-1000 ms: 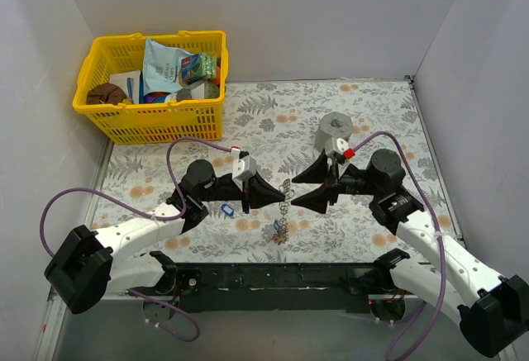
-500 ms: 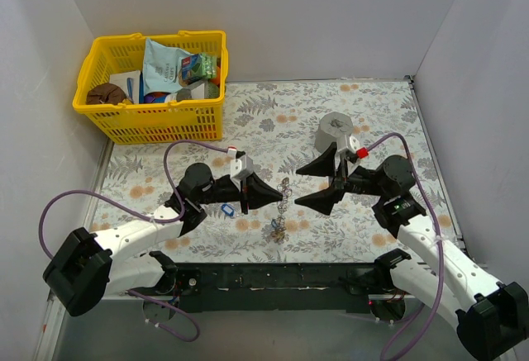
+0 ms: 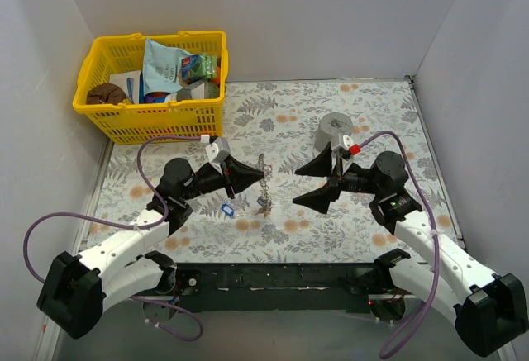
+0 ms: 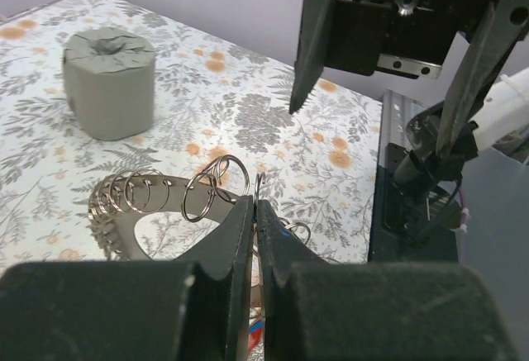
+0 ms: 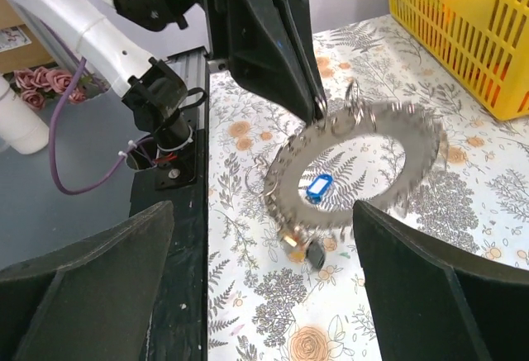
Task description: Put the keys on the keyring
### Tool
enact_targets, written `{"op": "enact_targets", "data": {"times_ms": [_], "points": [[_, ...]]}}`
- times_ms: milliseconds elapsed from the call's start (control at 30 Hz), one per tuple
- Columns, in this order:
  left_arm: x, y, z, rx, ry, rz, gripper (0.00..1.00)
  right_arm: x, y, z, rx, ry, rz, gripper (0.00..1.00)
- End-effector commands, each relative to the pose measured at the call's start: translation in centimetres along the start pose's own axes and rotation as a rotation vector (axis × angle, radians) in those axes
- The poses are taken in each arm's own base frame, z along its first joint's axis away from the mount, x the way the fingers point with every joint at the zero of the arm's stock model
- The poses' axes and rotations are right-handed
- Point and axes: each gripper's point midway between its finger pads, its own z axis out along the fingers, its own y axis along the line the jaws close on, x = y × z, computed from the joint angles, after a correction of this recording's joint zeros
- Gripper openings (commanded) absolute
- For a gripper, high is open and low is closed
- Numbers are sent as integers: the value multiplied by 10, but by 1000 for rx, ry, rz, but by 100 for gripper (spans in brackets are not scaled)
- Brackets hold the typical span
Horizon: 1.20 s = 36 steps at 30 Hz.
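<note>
My left gripper [image 3: 250, 178] is shut on the edge of the keyring [image 3: 263, 181], a silvery loop hung with small rings, and holds it above the table. In the left wrist view the fingers [image 4: 231, 237] pinch the wire and the loop [image 4: 136, 200] curls off to the left. A black key [image 5: 315, 254] and a yellowish one dangle from the ring's low end [image 3: 264, 206]. A blue key [image 3: 227, 210] lies on the table, seen through the blurred ring [image 5: 355, 159] in the right wrist view [image 5: 318, 186]. My right gripper [image 3: 297, 187] is open and empty, facing the ring from the right.
A grey cylinder [image 3: 334, 133] stands behind the right gripper and also shows in the left wrist view [image 4: 109, 83]. A yellow basket [image 3: 124, 117] full of packets sits at the far left. The black base rail [image 3: 273, 277] runs along the near edge.
My left gripper has carried the keyring left and farther from the near edge, lifting it away from the right gripper. The right gripper stays open in about the same place.
</note>
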Motion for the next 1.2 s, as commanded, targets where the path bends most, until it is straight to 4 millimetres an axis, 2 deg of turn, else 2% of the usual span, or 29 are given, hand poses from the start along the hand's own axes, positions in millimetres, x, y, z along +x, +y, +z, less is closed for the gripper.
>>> {"op": "enact_targets", "data": {"times_ms": [0,233,400,433,500,533,567,633,800,833,1000,1033,1100,1133,1167], "points": [[-41,12,-12,-102,-72,55,0,-4,-5,-4,56,-6,-32,96],[-63,25,-31,-190,-82,86,0,19,-19,-11,147,40,4,96],[-71,30,-40,-231,-119,20,0,37,-33,-9,190,81,62,96],[-74,30,-42,-237,-129,-2,0,42,-40,-9,219,99,60,92],[-77,36,-47,-288,-146,-33,0,63,-46,-5,252,184,121,89],[-81,39,-50,-319,-159,-51,0,61,-53,-3,289,194,98,85],[-81,42,-55,-352,-159,-63,0,69,-51,3,286,224,109,84],[-86,52,-64,-435,-178,-72,0,72,-50,11,299,248,92,83],[-103,44,-79,-461,-177,40,0,92,-50,27,327,322,109,77],[-100,46,-83,-484,-159,39,0,96,-47,32,316,332,108,76],[-129,36,-97,-529,-195,127,0,109,-50,55,314,359,115,73],[-127,39,-101,-561,-184,117,0,118,-51,60,314,385,124,73],[-138,37,-107,-588,-209,139,0,118,-52,70,304,386,114,72],[-144,34,-111,-596,-223,167,0,129,-55,75,312,413,126,71],[-148,33,-114,-609,-234,184,0,131,-55,80,305,417,127,70]]}}
